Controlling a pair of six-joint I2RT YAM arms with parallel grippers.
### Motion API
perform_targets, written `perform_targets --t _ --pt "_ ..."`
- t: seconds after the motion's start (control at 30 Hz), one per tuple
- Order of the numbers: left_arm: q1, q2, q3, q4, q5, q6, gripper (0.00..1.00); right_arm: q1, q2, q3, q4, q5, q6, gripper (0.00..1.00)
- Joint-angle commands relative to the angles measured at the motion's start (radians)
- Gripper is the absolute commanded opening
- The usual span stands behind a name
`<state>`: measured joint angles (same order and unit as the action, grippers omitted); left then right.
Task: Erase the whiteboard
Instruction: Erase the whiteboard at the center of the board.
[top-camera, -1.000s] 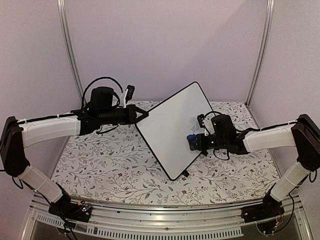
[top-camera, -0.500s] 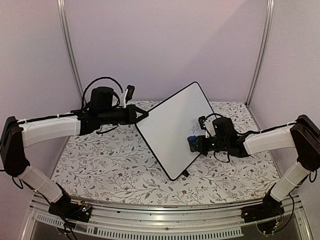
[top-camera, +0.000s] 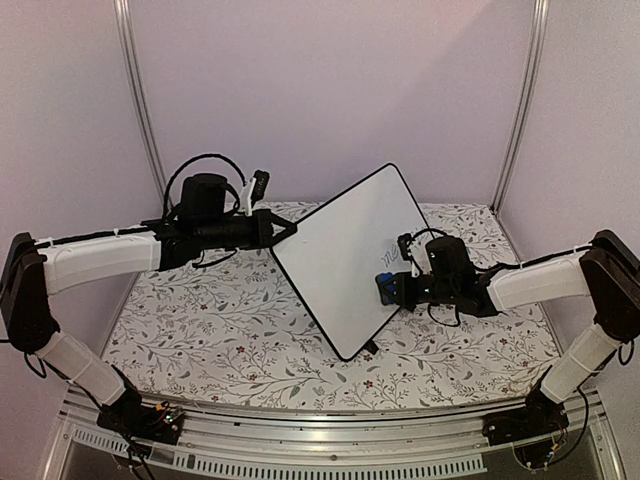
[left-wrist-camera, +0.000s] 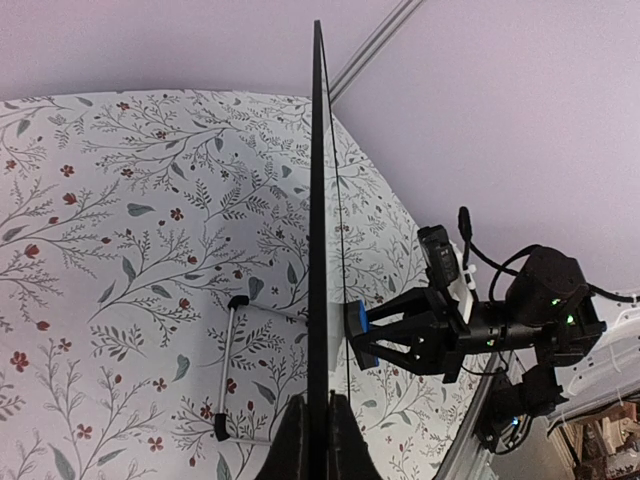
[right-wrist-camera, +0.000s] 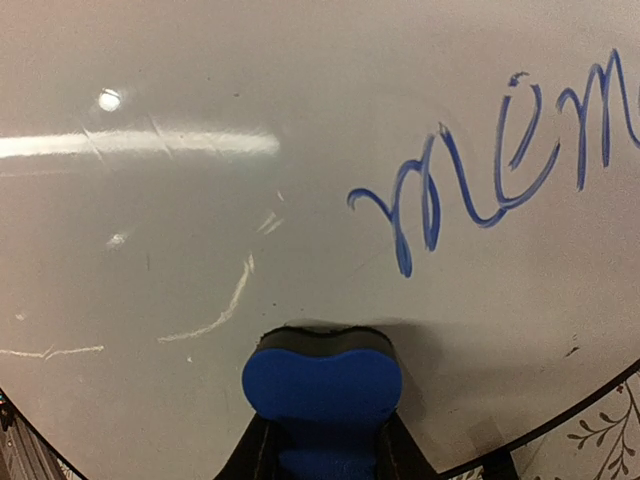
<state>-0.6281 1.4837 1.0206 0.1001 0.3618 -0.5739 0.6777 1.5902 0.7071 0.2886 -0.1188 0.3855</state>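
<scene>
The whiteboard (top-camera: 345, 258) stands tilted on edge in the middle of the top view, with one corner high in the air and its lowest corner down by the flowered desk (top-camera: 200, 330). My left end effector (top-camera: 288, 232) is pressed together on the board's left corner, pinching the thin black rim. In the left wrist view the board runs edge-on up the centre of the frame from between my fingers. My right end effector (top-camera: 390, 288) is clamped on the blue eraser (right-wrist-camera: 322, 385). The eraser meets the white face at the lower centre of the right wrist view, below and left of the blue cursive writing (right-wrist-camera: 500, 165), which is not yet wiped. I judge the board stiff and light, with a glossy face too slick to grip, so the rim is the place to hold it. Pinched at a single corner, it will likely want to swing away when the eraser pushes, so I should press gently. A thin metal prop (left-wrist-camera: 228, 370) shows at the lower left of the left wrist view; I cannot tell whether it bears any weight.
</scene>
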Motion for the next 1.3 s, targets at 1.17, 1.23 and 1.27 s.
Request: perform_targets --t 1.17,1.23,1.27 --pt "-0.025 0.003 -0.008 0.013 0.050 0.040 0.00 -0.003 0.004 -0.064 -0.029 -0.027 0.010 0.15" --pt "-0.025 0.003 -0.008 0.013 0.050 0.039 0.00 -0.003 0.009 -0.064 -0.026 -0.034 0.011 0.15" --pt "-0.025 0.003 -0.008 0.013 0.050 0.039 0.00 -0.003 0.013 -0.064 -0.025 -0.036 0.011 0.15"
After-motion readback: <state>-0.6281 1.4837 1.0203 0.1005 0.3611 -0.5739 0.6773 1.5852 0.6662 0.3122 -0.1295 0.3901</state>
